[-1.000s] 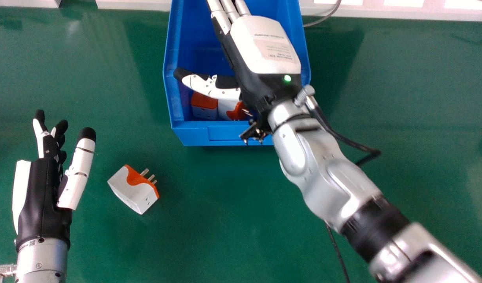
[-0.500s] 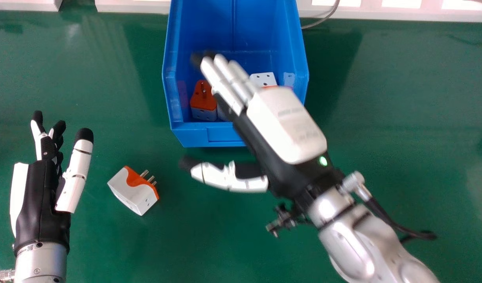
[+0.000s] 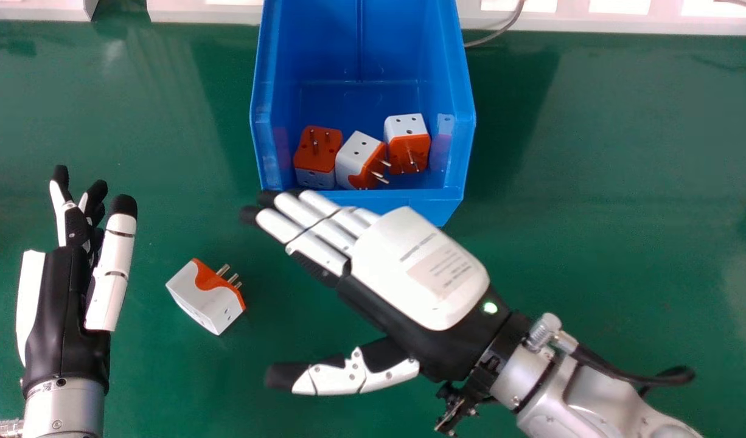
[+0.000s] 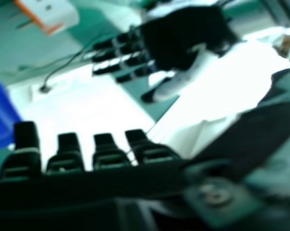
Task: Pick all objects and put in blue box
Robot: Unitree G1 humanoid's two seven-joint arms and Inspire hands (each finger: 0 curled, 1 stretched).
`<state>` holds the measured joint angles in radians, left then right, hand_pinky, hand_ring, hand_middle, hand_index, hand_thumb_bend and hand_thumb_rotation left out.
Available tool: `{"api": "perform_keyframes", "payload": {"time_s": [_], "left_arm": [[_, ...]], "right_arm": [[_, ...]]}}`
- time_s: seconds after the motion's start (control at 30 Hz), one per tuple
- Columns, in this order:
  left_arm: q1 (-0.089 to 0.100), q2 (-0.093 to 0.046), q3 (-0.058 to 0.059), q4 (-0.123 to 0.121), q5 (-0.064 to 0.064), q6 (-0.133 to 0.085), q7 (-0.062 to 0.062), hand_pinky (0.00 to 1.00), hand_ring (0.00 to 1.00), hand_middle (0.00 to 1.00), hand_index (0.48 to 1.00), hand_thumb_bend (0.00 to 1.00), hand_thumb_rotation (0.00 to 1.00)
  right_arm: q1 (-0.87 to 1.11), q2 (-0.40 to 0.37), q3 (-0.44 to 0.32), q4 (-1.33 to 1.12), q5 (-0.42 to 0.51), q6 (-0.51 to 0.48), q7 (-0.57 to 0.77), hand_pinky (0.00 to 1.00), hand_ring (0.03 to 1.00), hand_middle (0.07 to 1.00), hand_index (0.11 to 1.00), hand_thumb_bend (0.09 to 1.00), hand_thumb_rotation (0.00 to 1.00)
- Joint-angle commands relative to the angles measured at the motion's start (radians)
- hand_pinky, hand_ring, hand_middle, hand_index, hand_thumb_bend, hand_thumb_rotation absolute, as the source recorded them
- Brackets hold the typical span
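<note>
As I read it from my remote stn, the L hand (image 3: 66, 310) is at the far L of the head view, fingers loosely extended, thumb apart, nothing held; I'd park it there so it doesn't nudge the target. Next along is the loose adapter (image 3: 209, 295), on the counter (image 3: 598, 243) btwn the two hands, front-L of the blue box (image 3: 262, 121), metal prongs angled twd the box. R of that, the R hand (image 3: 418, 267) hangs just in front of the box, back of hand up, fingers straight & side by side, thumb well off them, no load.

Step in hand, I'd say: last pick. Best to bring the R hand L w/ that wide gap kept, get thumb & fingers astride the white body, then go low before closing. Avoid pinching the prongs; they'd likely twist it out. Lift over the front wall & drop it behind the others, where there's floor.

Qty, L to R: 1 adapter loose; 3 adapters boxed, i.e. one orange face up (image 3: 317, 149), one tilted mid (image 3: 355, 155), one at R (image 3: 407, 146). Total 4 adapters, 1 box, 2 hands.
</note>
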<state>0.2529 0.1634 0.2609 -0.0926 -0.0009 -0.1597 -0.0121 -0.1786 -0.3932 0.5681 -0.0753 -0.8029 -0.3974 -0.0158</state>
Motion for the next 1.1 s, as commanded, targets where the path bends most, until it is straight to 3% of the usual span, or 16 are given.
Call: {"api": "perform_keyframes", "payload": {"time_s": [0.0, 0.07, 0.13, 0.2, 0.37, 0.53, 0.67, 0.8, 1.07], "left_arm": [[-0.004, -0.006, 0.007, 0.002, -0.023, -0.041, -0.006, 1.0, 1.0, 0.99, 0.973, 0.51, 1.0], [-0.008, -0.012, 0.008, 0.01, -0.038, -0.052, -0.009, 1.0, 0.99, 0.98, 0.972, 0.51, 1.0], [-0.016, -0.027, 0.013, 0.023, -0.067, -0.073, -0.013, 1.0, 0.99, 0.98, 0.968, 0.5, 1.0], [-0.024, -0.035, 0.015, 0.038, -0.084, -0.092, -0.011, 1.0, 0.98, 0.97, 0.957, 0.48, 1.0], [-0.033, -0.062, 0.019, 0.033, -0.129, -0.091, -0.004, 1.0, 0.98, 0.96, 0.939, 0.44, 1.0], [-0.038, -0.068, 0.021, 0.039, -0.136, -0.1, -0.01, 1.0, 0.99, 0.97, 0.953, 0.43, 1.0], [-0.038, -0.072, 0.022, 0.037, -0.146, -0.097, -0.015, 1.0, 0.99, 0.98, 0.965, 0.41, 1.0], [-0.042, -0.073, 0.023, 0.046, -0.153, -0.113, -0.023, 1.0, 1.0, 0.98, 0.972, 0.4, 1.0], [-0.019, -0.091, 0.005, 0.005, -0.136, -0.099, -0.005, 1.0, 0.99, 0.98, 0.961, 0.4, 1.0]], "right_arm": [[-0.066, 0.025, 0.02, 0.022, -0.01, -0.025, 0.038, 0.88, 0.987, 0.996, 0.982, 0.4, 0.91], [-0.095, 0.037, 0.028, 0.045, -0.023, -0.029, 0.057, 0.9, 0.997, 0.999, 0.988, 0.405, 0.91], [-0.146, 0.068, 0.045, 0.1, -0.048, -0.036, 0.051, 0.9, 0.995, 1.0, 0.988, 0.412, 0.89], [-0.202, 0.102, 0.064, 0.165, -0.077, -0.046, 0.032, 0.86, 0.969, 0.987, 0.969, 0.433, 0.83], [-0.35, 0.198, 0.109, 0.357, -0.13, -0.051, -0.001, 0.8, 0.935, 0.964, 0.935, 0.434, 0.81], [-0.484, 0.272, 0.147, 0.514, -0.183, -0.031, -0.038, 0.77, 0.921, 0.948, 0.9, 0.429, 0.75], [-0.582, 0.33, 0.173, 0.646, -0.208, 0.0, -0.047, 0.78, 0.924, 0.954, 0.906, 0.428, 0.78], [-0.655, 0.373, 0.195, 0.756, -0.219, 0.019, -0.05, 0.79, 0.925, 0.95, 0.901, 0.435, 0.74], [-0.775, 0.436, 0.263, 0.939, -0.272, 0.07, -0.078, 0.81, 0.922, 0.938, 0.897, 0.443, 0.74]]}}
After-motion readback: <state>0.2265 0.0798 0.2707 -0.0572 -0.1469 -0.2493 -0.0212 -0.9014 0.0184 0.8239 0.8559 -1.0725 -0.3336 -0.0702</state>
